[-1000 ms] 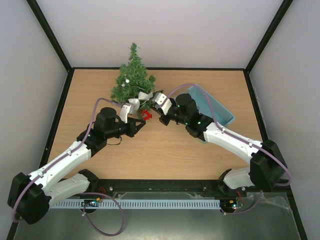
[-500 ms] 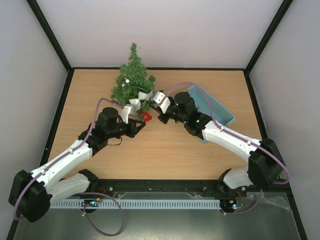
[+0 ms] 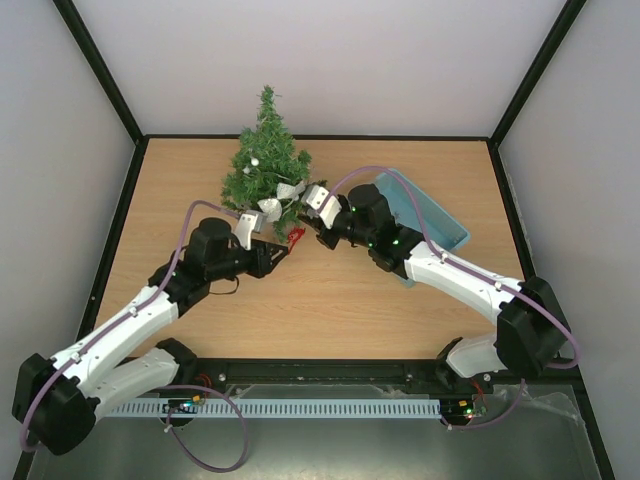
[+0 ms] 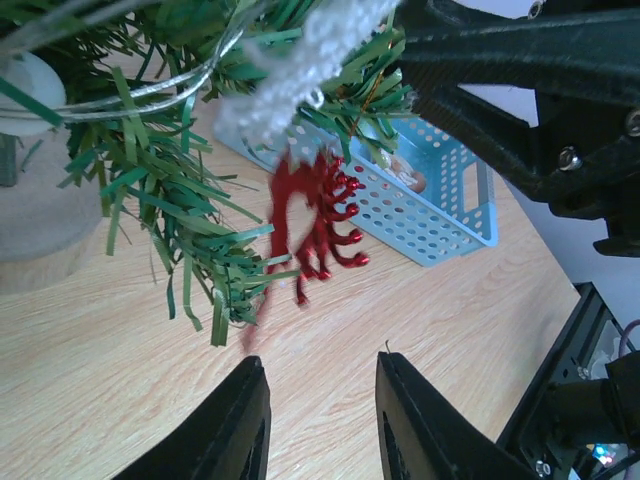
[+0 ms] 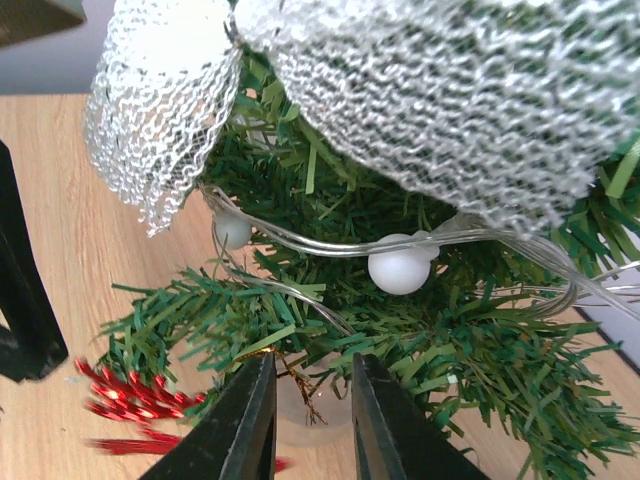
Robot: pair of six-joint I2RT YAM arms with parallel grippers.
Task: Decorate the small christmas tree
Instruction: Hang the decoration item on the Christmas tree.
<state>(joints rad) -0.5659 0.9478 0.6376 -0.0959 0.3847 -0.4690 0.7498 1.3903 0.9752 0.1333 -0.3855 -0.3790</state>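
High overview; wrist close-ups sharing tree (image 3: 268, 150)

From my left wrist: the red glittery branching ornament (image 4: 318, 225) blurs at its lower tip; needles of the small green christmas tree (image 4: 160, 190) hide one end of the pale blue perforated plastic basket (image 4: 440, 215). From my right wrist: silver mesh ribbon (image 5: 450, 100) leaves the top edge.

Pale wood-grain bench (image 3: 330, 300) fills the middle, edged in black. A plain white back wall (image 3: 350, 70) rises behind it, with the left wall (image 3: 50, 150) and right wall (image 3: 590, 150) closing in. Black posts (image 3: 100, 70) run up the far corners. Along the near edge sit a black rail (image 3: 330, 372) and a white slotted cable duct (image 3: 320, 408). The light is soft and even.
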